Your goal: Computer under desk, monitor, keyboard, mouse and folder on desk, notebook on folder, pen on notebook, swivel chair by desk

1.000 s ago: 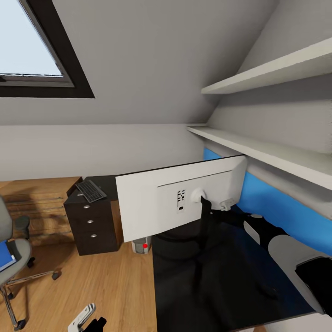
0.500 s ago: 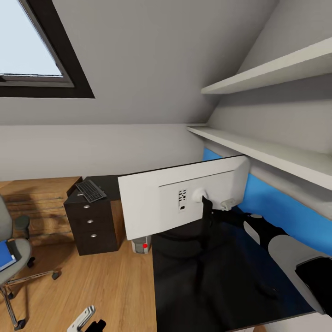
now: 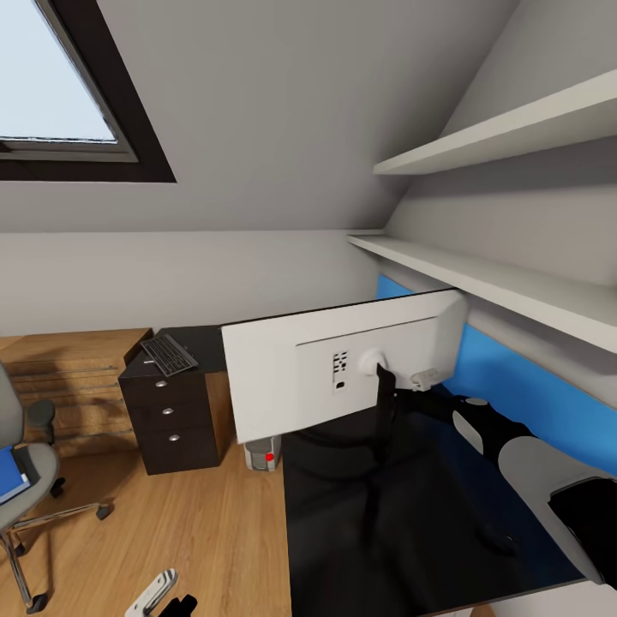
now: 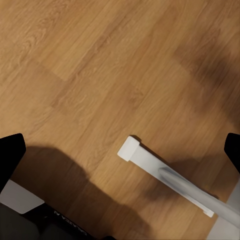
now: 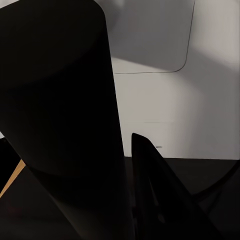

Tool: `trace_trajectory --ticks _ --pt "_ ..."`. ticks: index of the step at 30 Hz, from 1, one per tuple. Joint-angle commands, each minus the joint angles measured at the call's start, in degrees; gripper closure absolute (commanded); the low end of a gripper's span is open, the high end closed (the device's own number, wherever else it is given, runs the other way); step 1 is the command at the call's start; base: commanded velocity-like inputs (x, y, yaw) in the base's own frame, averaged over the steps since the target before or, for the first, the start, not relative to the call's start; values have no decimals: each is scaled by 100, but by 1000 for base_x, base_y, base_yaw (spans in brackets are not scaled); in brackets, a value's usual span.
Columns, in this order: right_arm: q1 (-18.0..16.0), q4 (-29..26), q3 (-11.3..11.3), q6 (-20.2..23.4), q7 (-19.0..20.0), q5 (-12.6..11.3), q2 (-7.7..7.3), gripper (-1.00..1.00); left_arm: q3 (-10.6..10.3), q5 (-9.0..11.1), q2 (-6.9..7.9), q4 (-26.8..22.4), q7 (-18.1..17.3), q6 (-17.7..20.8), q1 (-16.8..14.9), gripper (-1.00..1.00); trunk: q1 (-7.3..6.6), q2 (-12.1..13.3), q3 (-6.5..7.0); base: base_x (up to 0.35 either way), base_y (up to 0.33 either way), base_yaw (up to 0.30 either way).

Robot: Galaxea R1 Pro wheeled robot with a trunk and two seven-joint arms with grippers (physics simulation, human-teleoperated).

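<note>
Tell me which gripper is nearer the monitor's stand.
Right. The right gripper is at the monitor stand's neck behind the screen; the left gripper hangs low over the wood floor, well away from it.

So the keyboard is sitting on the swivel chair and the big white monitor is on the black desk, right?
Not quite. In the head view the keyboard lies on top of the dark drawer cabinet, not on the swivel chair. The white monitor does stand on the black desk.

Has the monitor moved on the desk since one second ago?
Yes. The monitor has shifted slightly to the view's right: its left edge now lies farther from the drawer cabinet, which kept its place, as did the keyboard.
</note>
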Motion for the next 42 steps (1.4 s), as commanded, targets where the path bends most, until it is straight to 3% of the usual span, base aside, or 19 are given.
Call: trace_trajectory --ticks 1,14,42 --pt "-8 -13 -49 5 -19 -120 -1 100 1 51 0 -11 44 16 -3 -100 1 -9 -8 0 0 0" --pt "37 -15 -46 -11 -212 -106 6 100 -5 49 80 -10 48 16 -3 -100 1 -9 -8 0 0 0" --pt "228 11 -72 0 -482 -117 -1 100 -9 47 88 -1 48 16 -3 -100 1 -9 -8 0 0 0"
